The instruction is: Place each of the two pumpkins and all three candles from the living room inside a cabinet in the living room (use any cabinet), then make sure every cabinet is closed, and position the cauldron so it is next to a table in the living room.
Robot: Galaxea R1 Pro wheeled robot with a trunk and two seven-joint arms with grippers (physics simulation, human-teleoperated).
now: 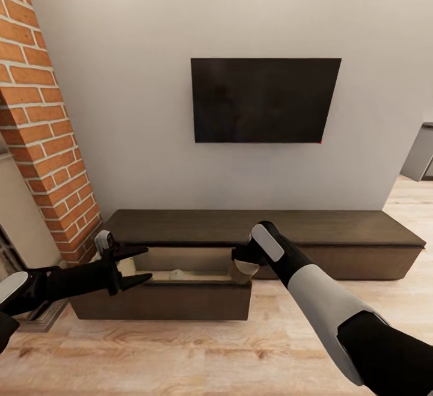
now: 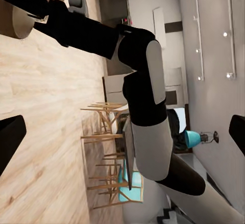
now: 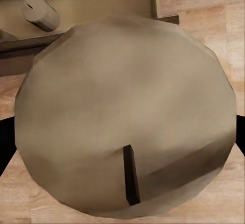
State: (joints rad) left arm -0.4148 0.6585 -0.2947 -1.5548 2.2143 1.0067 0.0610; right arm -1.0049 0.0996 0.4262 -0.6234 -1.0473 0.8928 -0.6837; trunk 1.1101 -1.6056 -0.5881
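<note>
The right gripper (image 1: 243,267) clamps a candle (image 3: 125,117) over the open cabinet (image 1: 180,300) drawer for dropping; the left gripper (image 1: 135,264) hangs open, empty.

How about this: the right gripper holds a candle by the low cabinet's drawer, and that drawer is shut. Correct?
Not quite. The head view shows the cabinet drawer pulled open, not shut. The right gripper does hold a candle by it.

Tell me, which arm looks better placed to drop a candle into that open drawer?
Right. Its end effector holds a beige candle at the open drawer of the cabinet; another candle already lies inside. The left end effector is open, holding nothing.
</note>
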